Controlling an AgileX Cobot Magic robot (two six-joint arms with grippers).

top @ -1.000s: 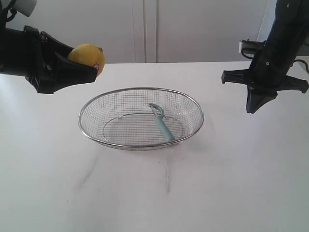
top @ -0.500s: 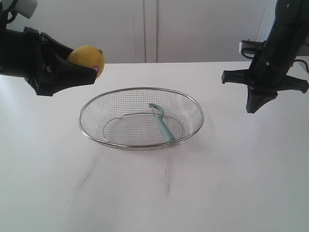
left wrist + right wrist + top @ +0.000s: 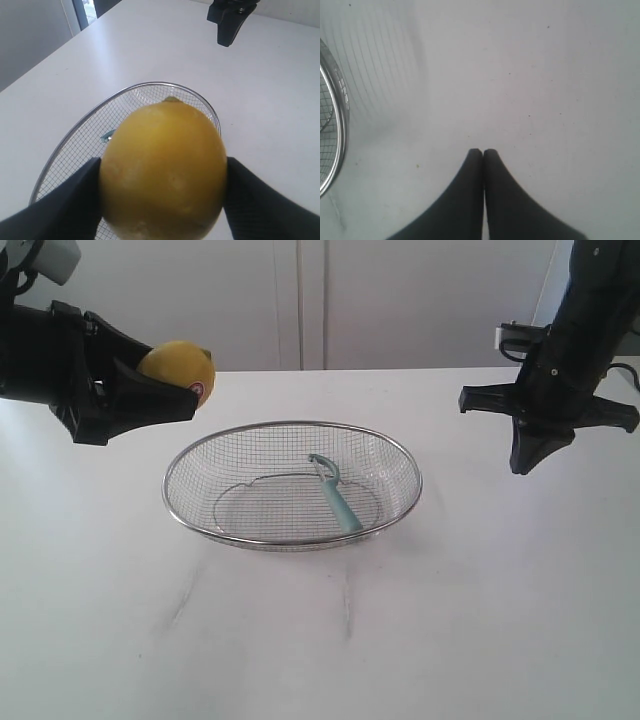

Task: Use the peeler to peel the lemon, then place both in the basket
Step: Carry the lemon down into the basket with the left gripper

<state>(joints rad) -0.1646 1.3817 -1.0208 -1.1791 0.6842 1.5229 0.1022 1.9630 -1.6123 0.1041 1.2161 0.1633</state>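
Lemon (image 3: 178,365) gripped across its width by my left fingers (image 3: 150,400), aloft at the basket's (image 3: 416,483) ten o'clock, I judge for dropping in. Peeler (image 3: 337,495) lies inside already. Right fingers (image 3: 530,445) closed, empty, at three o'clock above the tabletop (image 3: 400,640).

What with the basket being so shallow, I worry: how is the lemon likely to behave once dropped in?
The lemon is round and smooth, so it will probably roll on the curved mesh of the basket, perhaps against the peeler. It shows no dent in the left gripper, so it seems firm and unlikely to bruise.
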